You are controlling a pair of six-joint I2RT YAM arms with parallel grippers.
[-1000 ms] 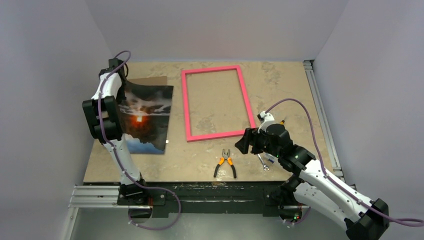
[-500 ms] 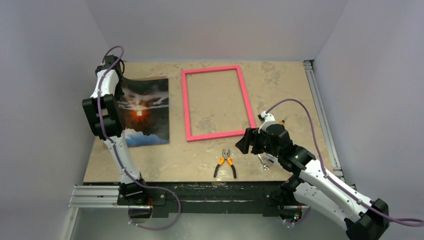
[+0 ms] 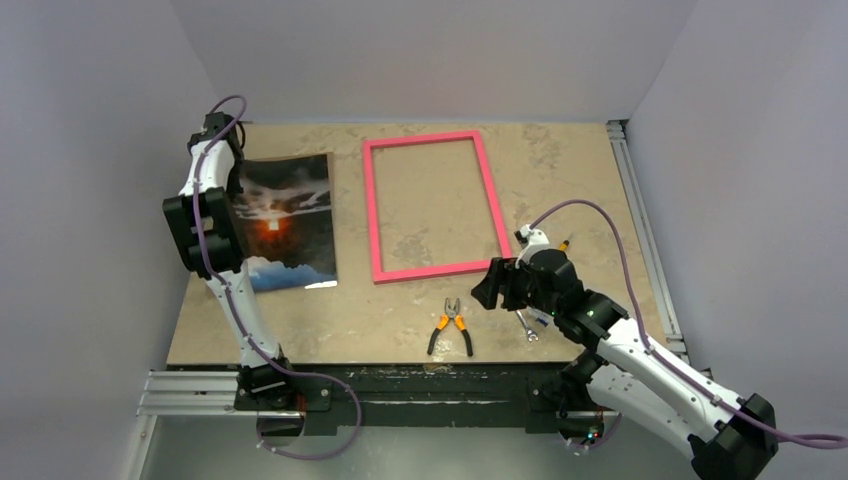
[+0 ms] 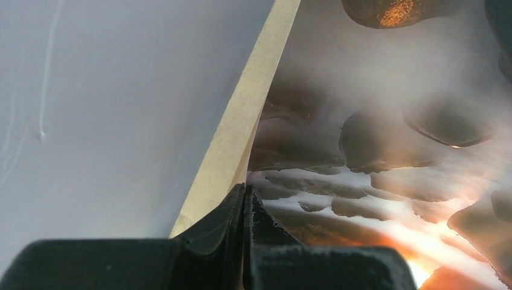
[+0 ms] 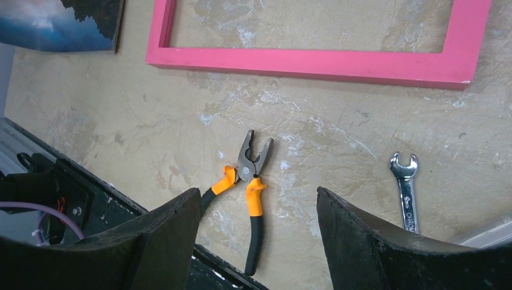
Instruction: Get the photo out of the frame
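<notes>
Pressed together, my left end effector [image 4: 244,199] was pinching the photo [image 3: 288,225] by its left edge, near the middle. The print lay face up on the counter [image 3: 560,180], left of the frame [image 3: 430,270] and apart from it. The frame lay flat and empty, with bare counter showing through its opening.

I judged the removal itself done and the step in hand to be setting the print down. The next move would call for parting the left fingers and lifting away without dragging the glossy sheet along.

My right end effector [image 5: 256,193] hung with its fingers spread and gripped nothing. It hovered over the pliers [image 5: 250,181], with a wrench [image 5: 406,190] just beside them, near the frame's lower rail.

From above, my left arm covered the print's left edge, so I couldn't tell whether that side lay fully flat. Up close, a tan strip ran beside the print, and I couldn't tell whether it was counter or board.
</notes>
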